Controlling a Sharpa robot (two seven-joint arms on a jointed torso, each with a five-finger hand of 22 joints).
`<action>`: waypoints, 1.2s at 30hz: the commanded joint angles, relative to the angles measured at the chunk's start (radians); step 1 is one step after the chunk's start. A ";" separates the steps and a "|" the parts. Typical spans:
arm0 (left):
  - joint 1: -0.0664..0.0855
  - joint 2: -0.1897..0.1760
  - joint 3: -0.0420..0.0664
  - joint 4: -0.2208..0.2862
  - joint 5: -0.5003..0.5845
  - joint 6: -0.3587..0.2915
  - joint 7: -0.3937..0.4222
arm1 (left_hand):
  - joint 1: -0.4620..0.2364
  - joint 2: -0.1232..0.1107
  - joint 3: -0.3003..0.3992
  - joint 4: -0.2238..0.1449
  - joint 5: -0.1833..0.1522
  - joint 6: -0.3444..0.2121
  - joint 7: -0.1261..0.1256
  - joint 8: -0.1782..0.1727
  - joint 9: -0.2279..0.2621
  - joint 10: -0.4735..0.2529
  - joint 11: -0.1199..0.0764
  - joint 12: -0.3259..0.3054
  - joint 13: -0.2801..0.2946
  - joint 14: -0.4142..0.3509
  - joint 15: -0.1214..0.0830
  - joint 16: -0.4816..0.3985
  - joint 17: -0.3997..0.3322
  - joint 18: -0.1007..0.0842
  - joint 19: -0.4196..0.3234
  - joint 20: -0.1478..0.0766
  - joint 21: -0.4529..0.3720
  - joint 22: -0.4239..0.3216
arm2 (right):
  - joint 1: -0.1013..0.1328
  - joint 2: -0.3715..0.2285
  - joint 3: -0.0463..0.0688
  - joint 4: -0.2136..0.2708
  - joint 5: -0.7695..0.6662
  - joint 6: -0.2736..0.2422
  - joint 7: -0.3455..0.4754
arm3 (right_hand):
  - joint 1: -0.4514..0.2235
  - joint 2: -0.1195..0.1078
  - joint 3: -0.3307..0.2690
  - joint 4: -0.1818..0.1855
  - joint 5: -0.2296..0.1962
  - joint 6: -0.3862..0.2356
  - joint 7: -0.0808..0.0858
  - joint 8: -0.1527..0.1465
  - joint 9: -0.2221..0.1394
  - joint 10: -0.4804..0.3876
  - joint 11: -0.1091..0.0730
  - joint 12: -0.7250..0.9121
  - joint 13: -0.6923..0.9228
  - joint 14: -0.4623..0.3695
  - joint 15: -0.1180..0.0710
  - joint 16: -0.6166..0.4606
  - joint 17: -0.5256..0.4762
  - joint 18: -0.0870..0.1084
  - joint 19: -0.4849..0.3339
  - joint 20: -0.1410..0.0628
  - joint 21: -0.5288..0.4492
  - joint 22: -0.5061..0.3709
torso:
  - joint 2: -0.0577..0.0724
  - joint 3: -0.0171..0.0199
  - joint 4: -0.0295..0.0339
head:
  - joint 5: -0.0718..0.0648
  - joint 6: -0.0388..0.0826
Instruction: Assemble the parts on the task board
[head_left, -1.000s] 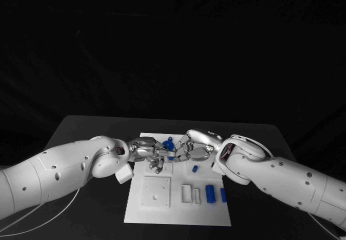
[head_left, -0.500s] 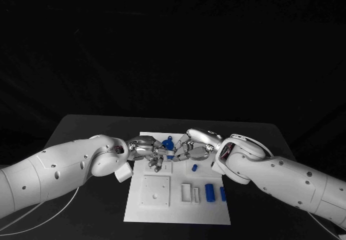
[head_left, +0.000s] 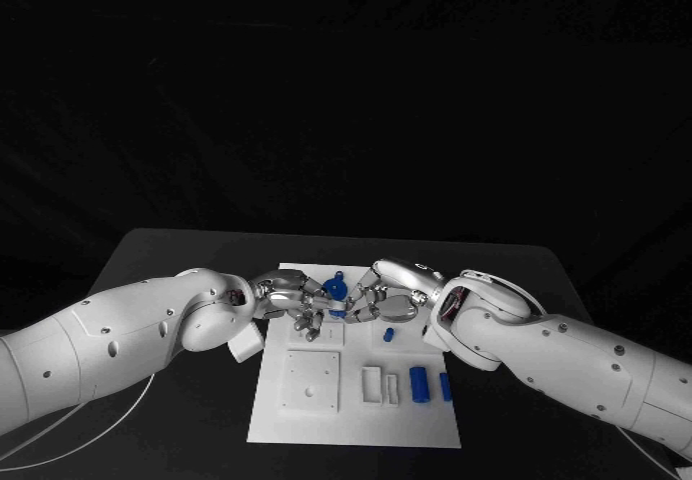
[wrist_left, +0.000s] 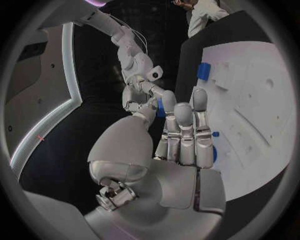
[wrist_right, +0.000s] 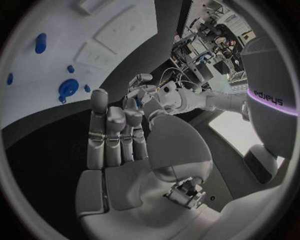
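Observation:
The white task board (head_left: 353, 420) lies in the middle of the table. Above its far end my left hand (head_left: 296, 298) and right hand (head_left: 384, 298) meet, fingertips toward each other. A blue part (head_left: 335, 288) sits between them off the board, and the fingertips of both hands pinch it. The left wrist view shows my left hand (wrist_left: 184, 132) reaching to the blue part (wrist_left: 160, 107) at the right hand (wrist_left: 140, 95). In the right wrist view my right hand (wrist_right: 119, 135) touches the same blue part (wrist_right: 136, 101) beside the left hand (wrist_right: 150, 90).
On the board lie a small blue part (head_left: 389, 336), two blue cylinders (head_left: 420, 385) side by side, two white blocks (head_left: 372, 382) and a square white plate (head_left: 313, 382). A round blue part (wrist_right: 67, 89) stands on the board (wrist_right: 94, 55). Black table (head_left: 173, 260) surrounds it.
My left hand has edged a little toward the right hand and its fingers have stayed closed on the blue part. The right hand and the parts on the board have stayed put.

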 joint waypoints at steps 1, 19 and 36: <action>0.001 0.004 0.001 -0.002 -0.009 -0.042 -0.016 | 0.045 0.036 0.029 -0.019 0.007 -0.006 -0.015 0.003 0.000 -0.006 -0.001 0.006 0.001 -0.005 -0.003 0.005 -0.002 -0.012 -0.002 -0.001 0.001 0.019 | -0.002 0.005 -0.001 0.014 -0.006 0.017 0.028 | -0.007 0.002 -0.006 0.004 0.005 0.005 0.003 -0.001 -0.002 0.001 -0.003 -0.003 0.001 0.003 -0.003 0.003 0.001 -0.012 0.006 0.001 -0.003 0.002 | 0.000 -0.0002 0.0000 | 0.000 -0.001; 0.001 0.002 0.001 0.005 -0.040 -0.100 -0.067 | 0.051 0.029 0.028 -0.021 0.007 0.007 -0.017 -0.007 -0.019 0.004 -0.005 0.009 0.001 0.001 -0.006 0.012 -0.002 -0.013 0.003 -0.004 0.006 0.020 | -0.003 -0.002 -0.001 -0.007 -0.004 -0.093 -0.031 | -0.007 -0.034 -0.093 0.061 0.017 -0.158 0.059 -0.001 -0.012 -0.095 0.036 -0.155 -0.171 -0.092 0.029 -0.157 -0.134 -0.004 0.003 0.033 -0.147 -0.045 | 0.000 0.0001 0.0004 | 0.003 0.003; 0.001 -0.001 -0.007 0.080 -0.340 -0.556 -0.424 | 0.045 -0.009 -0.004 -0.019 0.007 0.114 -0.044 0.009 -0.217 0.093 -0.030 -0.016 -0.015 0.080 -0.031 -0.004 0.003 -0.014 0.056 -0.027 0.026 0.015 | -0.002 -0.023 0.016 -0.079 0.022 -0.142 -0.080 | 0.004 -0.051 -0.079 0.067 0.048 -0.161 0.060 -0.001 -0.013 -0.099 0.034 -0.140 -0.202 -0.095 0.028 -0.144 -0.163 -0.004 0.023 0.032 -0.184 -0.026 | -0.005 0.0033 0.0008 | 0.012 -0.006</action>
